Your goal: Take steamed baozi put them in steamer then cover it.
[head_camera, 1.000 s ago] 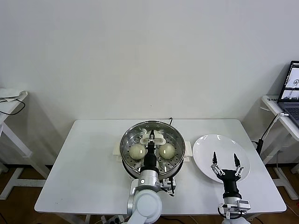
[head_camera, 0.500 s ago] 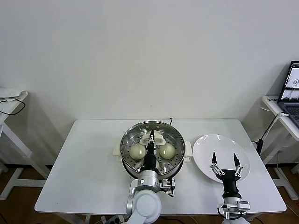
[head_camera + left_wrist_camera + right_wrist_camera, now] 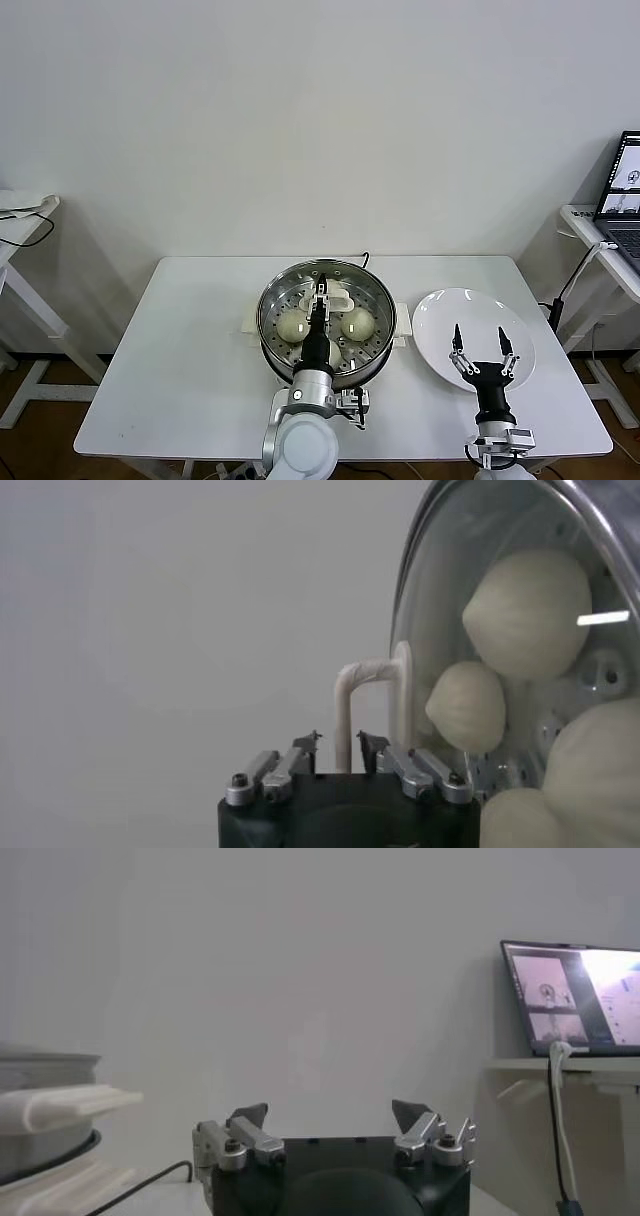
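Observation:
The steamer (image 3: 268,322) stands mid-table with the clear glass cover (image 3: 345,275) lying on it. Cream-white baozi show through the glass (image 3: 292,324), and several show in the left wrist view (image 3: 525,615). My left gripper (image 3: 321,287) reaches over the cover at its cream-white handle (image 3: 345,695). The fingers (image 3: 305,745) stand on either side of the handle, a narrow gap showing on each side. My right gripper (image 3: 478,348) hovers open and empty over the white plate (image 3: 440,315).
The white plate lies to the right of the steamer. A laptop (image 3: 625,185) sits on a side table at far right, and another side table (image 3: 20,215) stands at far left. A black cable (image 3: 365,258) runs behind the steamer.
My left forearm and wrist have shifted slightly left and toward me, tilting the gripper. The cover stays on the steamer. The right arm has barely moved.

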Robot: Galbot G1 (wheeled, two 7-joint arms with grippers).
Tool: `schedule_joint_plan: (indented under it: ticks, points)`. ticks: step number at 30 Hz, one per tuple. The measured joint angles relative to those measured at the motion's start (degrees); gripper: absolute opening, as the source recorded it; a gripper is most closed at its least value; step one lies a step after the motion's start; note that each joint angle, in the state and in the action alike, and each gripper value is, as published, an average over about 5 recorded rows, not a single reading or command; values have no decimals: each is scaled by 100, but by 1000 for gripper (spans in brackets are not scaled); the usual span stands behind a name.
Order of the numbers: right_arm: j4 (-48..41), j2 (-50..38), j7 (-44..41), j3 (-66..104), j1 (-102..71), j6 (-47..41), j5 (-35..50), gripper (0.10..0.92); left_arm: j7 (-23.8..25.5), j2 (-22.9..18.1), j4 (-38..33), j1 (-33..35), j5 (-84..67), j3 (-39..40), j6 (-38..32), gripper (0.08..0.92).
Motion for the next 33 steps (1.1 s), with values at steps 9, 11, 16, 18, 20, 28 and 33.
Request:
schedule_joint_plan:
  ticks: [9,11,16,18,20,28,33]
  points:
    - [-63,-38,-1,0,30,12,1,823,-58,262,-512,289,-224,57,32,798]
    - [-78,-46,-2,-2,40,13,3,823,-62,331,-662,383,-280,72,38,817]
    - [-101,-75,-3,-1,55,19,20,823,-146,516,-1116,679,-472,56,15,822]
    - [-97,-92,-4,3,55,18,30,823,-227,594,-1328,832,-617,8,-32,823]
    - [-77,-111,-14,12,44,-1,43,823,-347,664,-1547,1002,-842,-77,-112,823]
    - [216,-187,-153,107,-92,-345,209,823,-1010,803,-2226,1736,-2796,-942,-755,823]
    - [523,-226,-259,198,-201,-663,310,823,-1221,632,-2246,2096,-4295,-1737,-1487,823]
